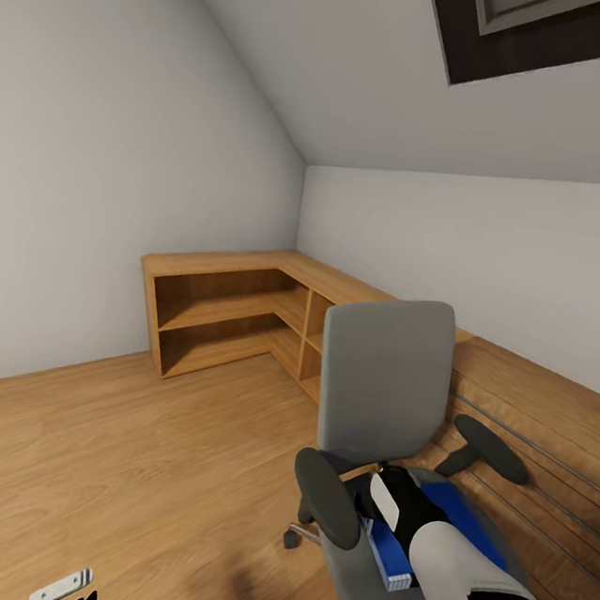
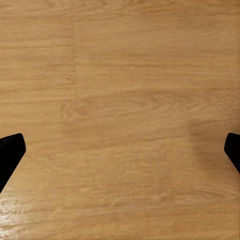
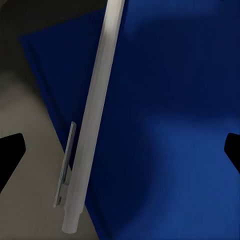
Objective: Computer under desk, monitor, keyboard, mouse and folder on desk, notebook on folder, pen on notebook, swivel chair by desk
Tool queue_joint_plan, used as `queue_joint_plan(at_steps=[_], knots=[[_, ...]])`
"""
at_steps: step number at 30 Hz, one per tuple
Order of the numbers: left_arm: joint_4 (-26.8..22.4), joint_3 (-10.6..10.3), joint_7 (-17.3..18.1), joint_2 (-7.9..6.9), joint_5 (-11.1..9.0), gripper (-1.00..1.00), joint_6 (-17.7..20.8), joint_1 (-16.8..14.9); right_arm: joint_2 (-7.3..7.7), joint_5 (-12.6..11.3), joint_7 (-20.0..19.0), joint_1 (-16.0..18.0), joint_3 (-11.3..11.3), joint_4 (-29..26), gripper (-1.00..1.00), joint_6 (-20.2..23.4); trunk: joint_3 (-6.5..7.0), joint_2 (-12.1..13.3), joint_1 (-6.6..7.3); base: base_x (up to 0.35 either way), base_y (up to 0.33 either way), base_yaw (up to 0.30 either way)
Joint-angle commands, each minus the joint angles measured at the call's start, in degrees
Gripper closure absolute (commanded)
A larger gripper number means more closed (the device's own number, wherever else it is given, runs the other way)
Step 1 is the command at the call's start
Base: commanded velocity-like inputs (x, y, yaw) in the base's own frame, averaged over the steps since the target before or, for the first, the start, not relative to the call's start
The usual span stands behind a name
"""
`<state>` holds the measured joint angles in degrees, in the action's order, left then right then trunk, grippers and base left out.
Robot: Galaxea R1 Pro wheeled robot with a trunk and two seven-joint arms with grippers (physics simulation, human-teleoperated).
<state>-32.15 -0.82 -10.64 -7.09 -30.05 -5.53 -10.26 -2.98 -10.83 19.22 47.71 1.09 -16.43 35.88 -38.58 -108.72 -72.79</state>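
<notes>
The grey swivel chair [image 1: 384, 377] stands close in front of me on the wooden floor. On its seat lies the blue folder [image 1: 465, 523]. My right arm reaches down over the seat. In the right wrist view the right gripper [image 3: 120, 150] hovers open just above the folder [image 3: 175, 125], its black fingertips [image 3: 10, 152] far apart. A slim silver-grey pen [image 3: 97, 115] with a clip lies across the folder's edge, one end over the chair seat [image 3: 30, 200]. My left gripper [image 2: 120, 150] hangs open over bare floor. Desk, monitor, keyboard, mouse, computer and notebook are out of view.
Light wooden low cabinets [image 1: 232, 315] with open shelves fill the far corner under the sloped ceiling. A wooden panel with metal rails [image 1: 547, 437] runs along the right wall behind the chair. Wooden floor [image 1: 126, 467] stretches to the left.
</notes>
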Motion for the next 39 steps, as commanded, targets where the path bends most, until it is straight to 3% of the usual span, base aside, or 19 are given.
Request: queue_joint_plan(at_steps=[1,17,21,39], knots=[[-0.02,-0.15,-0.16,-0.02,-0.45,-1.00,-0.18,-0.02,0.00,-0.60,0.47,0.02,0.13,-0.09,-1.00,0.18,-0.06,-0.03,0.01,0.000,0.000,0.000],[-0.02,-0.14,-0.17,-0.03,-0.48,-1.00,-0.18,-0.02,0.00,-0.58,0.47,0.02,0.14,-0.09,-1.00,0.16,-0.06,-0.03,0.01,0.000,0.000,0.000],[-0.02,-0.14,-0.18,-0.03,-0.52,-1.00,-0.18,-0.02,0.00,-0.58,0.47,0.02,0.14,-0.09,-1.00,0.16,-0.78,-1.63,-0.87,0.000,0.000,0.000],[-0.02,-0.14,-0.26,-0.03,-0.49,-1.00,-0.18,-0.02,-0.14,-0.51,0.55,0.02,0.18,-0.01,-1.00,0.01,-0.78,-1.63,-0.87,0.000,0.000,0.000]])
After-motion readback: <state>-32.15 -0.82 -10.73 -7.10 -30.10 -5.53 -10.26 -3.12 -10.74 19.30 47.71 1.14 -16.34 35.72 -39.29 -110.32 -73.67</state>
